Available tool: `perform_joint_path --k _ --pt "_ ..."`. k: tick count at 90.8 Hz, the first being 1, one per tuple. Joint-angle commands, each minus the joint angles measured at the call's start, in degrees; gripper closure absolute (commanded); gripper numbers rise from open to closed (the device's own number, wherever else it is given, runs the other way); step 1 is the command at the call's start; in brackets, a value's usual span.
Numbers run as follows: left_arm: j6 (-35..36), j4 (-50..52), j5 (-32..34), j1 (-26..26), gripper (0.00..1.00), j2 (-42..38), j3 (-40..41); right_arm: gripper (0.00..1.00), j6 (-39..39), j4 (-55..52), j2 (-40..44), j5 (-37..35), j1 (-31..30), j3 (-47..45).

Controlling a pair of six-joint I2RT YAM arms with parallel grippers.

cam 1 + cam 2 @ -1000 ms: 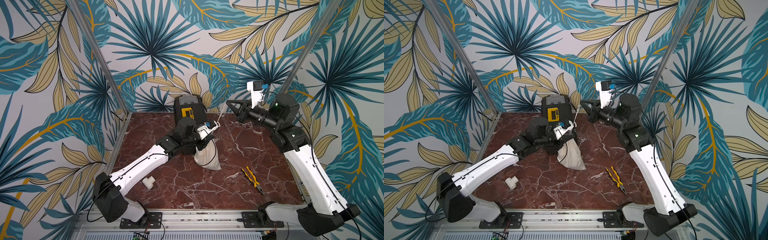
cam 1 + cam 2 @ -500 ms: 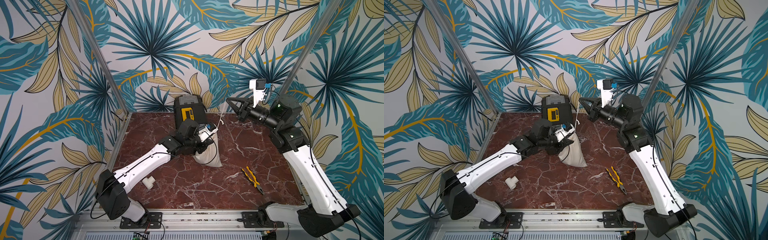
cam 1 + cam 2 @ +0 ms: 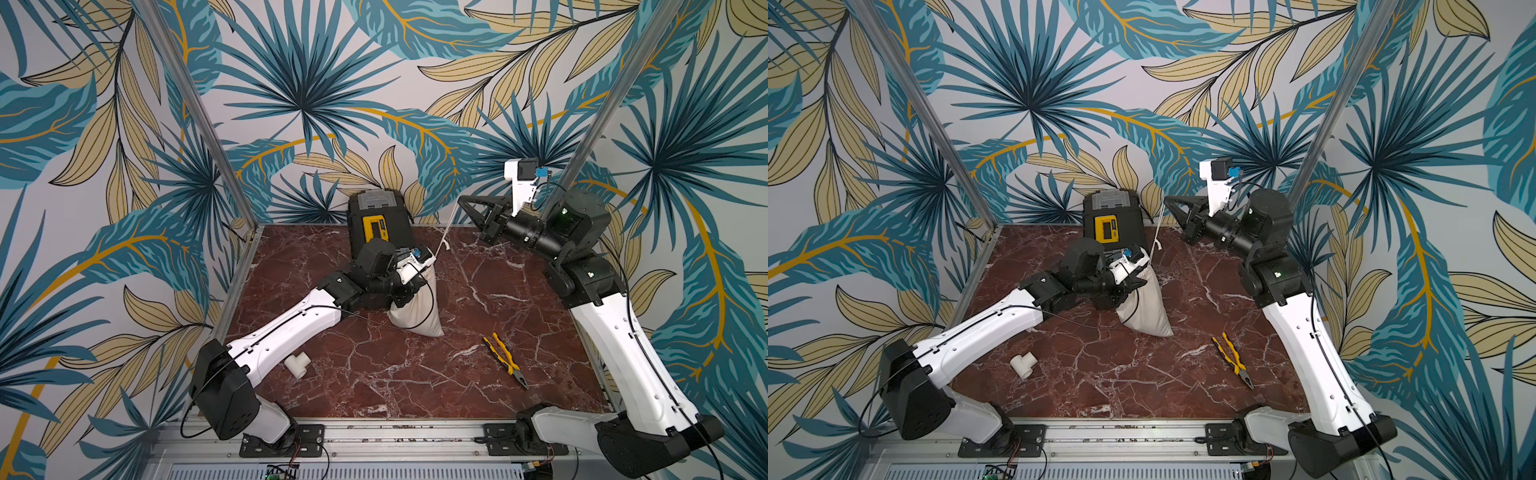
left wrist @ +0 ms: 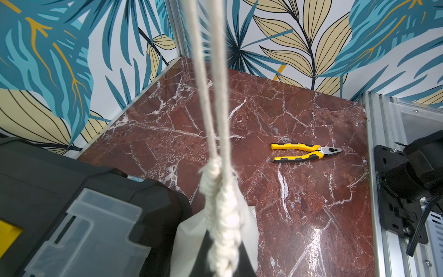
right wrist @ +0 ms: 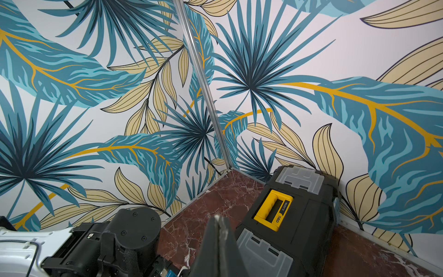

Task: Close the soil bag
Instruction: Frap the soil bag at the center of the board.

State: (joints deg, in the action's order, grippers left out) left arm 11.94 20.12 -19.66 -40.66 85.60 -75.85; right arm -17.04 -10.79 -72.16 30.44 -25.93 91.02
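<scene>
Red-brown marble tabletop [image 3: 374, 374], white-veined; leaf-print walls [image 3: 291, 83] around. Centre-back, just before black toolbox [image 3: 378, 224]: soil bag [image 3: 419, 316], long axis tilted, neck up toward back wall, base toward pliers [image 3: 505, 359]. My left gripper [image 3: 409, 291] clamps neck; my right gripper [image 3: 460, 200] pinches taut cord [image 3: 444, 232].

Soil bag [image 3: 419, 309]: cream cloth, matt, plain weave, soft creases. Cord [image 4: 207, 120]: twisted fibre, fuzzy, rough at the knot. Table [image 3: 374, 374]: red-brown marble look w/ white veins, polished, glossy glare in left wrist view. Toolbox [image 5: 306, 227]: black plastic, matt; clear-grey plastic lids, smooth yellow handle. Pliers [image 4: 317, 151]: yellow/black grips, look rubbery; bare metal nose. Pipe tee [image 3: 297, 365]: white plastic, smooth. Frame post [image 3: 197, 112]: brushed metal. My left arm [image 3: 291, 328]: white semi-gloss plastic shell, joints matt black.
</scene>
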Motion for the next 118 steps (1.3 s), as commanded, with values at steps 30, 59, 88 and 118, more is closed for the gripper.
perform_joint_path --k 30,59,88,118 --pt "-2.12 4.79 1.60 2.32 1.00 -3.55 -0.18 1.00 3.50 -7.29 5.90 -19.28 6.34 -10.97" --pt "-2.48 5.32 0.86 2.36 1.00 -2.83 -2.16 1.00 1.26 -5.96 8.43 -14.07 6.42 -27.30" --pt "-2.57 5.01 1.36 2.35 1.00 -1.97 -3.96 1.00 -1.62 -2.99 8.98 -5.92 5.53 -41.94" --pt "-4.24 4.08 0.86 2.36 1.00 -1.35 -3.87 0.91 0.71 -3.31 5.16 -3.57 3.15 -46.10"
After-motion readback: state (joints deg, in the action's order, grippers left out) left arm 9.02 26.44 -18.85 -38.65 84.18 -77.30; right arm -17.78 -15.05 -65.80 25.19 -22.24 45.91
